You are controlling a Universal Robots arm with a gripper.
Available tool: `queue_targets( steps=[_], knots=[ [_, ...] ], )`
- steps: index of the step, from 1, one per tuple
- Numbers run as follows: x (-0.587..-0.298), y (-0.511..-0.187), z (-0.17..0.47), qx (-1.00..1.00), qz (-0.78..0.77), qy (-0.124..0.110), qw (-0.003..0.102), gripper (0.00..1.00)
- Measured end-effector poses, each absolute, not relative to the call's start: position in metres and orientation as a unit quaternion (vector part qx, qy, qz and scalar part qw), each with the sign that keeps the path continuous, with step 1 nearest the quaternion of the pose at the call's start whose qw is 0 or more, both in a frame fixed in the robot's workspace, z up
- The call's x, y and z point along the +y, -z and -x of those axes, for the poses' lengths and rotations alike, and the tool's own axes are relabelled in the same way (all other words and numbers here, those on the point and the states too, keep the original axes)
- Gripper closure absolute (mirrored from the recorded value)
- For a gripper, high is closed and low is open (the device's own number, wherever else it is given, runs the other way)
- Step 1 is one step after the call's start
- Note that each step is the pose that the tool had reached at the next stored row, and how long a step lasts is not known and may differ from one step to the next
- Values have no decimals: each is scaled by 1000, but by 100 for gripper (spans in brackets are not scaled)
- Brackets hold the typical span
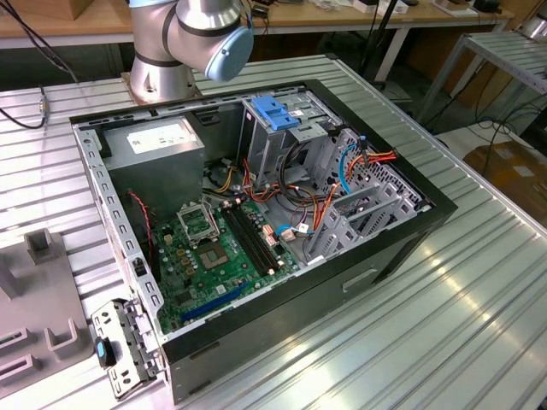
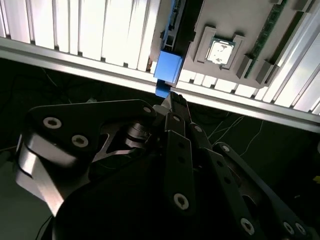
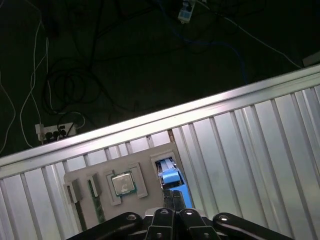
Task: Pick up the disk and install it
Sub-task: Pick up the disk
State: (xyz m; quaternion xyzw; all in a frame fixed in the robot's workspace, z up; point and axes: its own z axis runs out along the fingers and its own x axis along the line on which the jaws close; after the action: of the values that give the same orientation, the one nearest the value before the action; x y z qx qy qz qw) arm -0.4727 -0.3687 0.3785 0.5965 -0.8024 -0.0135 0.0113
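On the ribbed metal table (image 1: 461, 307) a grey tray (image 3: 145, 152) lies close to the edge. The disk (image 3: 170, 178) sits in a slot at one end of that tray, its blue end showing, beside a chip (image 3: 123, 183) and a memory stick (image 3: 96, 200) in the same tray. Over the tray's disk slot hangs the gripper (image 2: 172, 100), jaws pressed together; whether they pinch the disk's blue end cannot be told. Below the table edge by the tray, a dark floor (image 3: 125, 30) carries cables (image 3: 65, 85) and a power strip (image 3: 52, 132), and an open computer case (image 1: 256, 213) sits beside the tray.
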Motion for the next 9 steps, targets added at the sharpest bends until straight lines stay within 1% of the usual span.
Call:
queue_targets(
  steps=[4, 5, 9],
  knots=[
    [-369, -377, 473, -797, -604, 13, 11, 89],
    [-369, -376, 472, -794, -608, 12, 11, 83],
    [-369, -374, 471, -784, -620, 11, 10, 82]
  ],
)
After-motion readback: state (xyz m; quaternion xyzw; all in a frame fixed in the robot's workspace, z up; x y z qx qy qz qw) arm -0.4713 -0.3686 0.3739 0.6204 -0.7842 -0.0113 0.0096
